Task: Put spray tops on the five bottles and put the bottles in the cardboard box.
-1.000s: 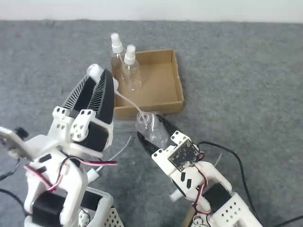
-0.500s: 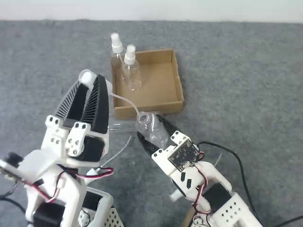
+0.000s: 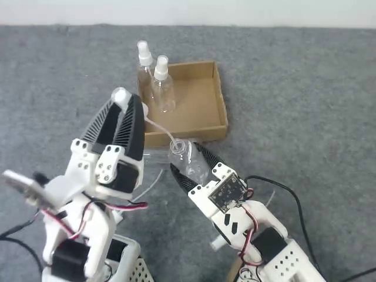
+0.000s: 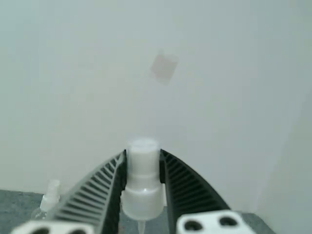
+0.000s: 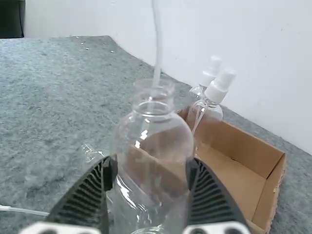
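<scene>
My left gripper (image 3: 122, 101) is shut on a white spray top (image 3: 120, 95), held high with its thin dip tube (image 3: 158, 128) slanting down into the neck of a clear bottle (image 3: 187, 160). In the left wrist view that spray top (image 4: 143, 180) stands between the ribbed fingers (image 4: 100, 195). My right gripper (image 3: 189, 163) is shut on the clear bottle (image 5: 151, 141), held upright just in front of the cardboard box (image 3: 222, 100); the tube (image 5: 156, 44) enters its open mouth. Two capped bottles (image 3: 161, 82) stand in the box's left part.
Another clear, uncapped bottle (image 3: 150, 157) lies on the grey carpet between the arms, with a loose tube (image 3: 153, 182) beside it. The lying bottle (image 5: 90, 151) and the box (image 5: 270, 180) show past the held one. Cables (image 3: 288, 194) trail by the right arm's base.
My left gripper swung left with the spray top, then came back right and a little lower. The tube's end stays at the bottle's mouth. The right arm has kept still.
</scene>
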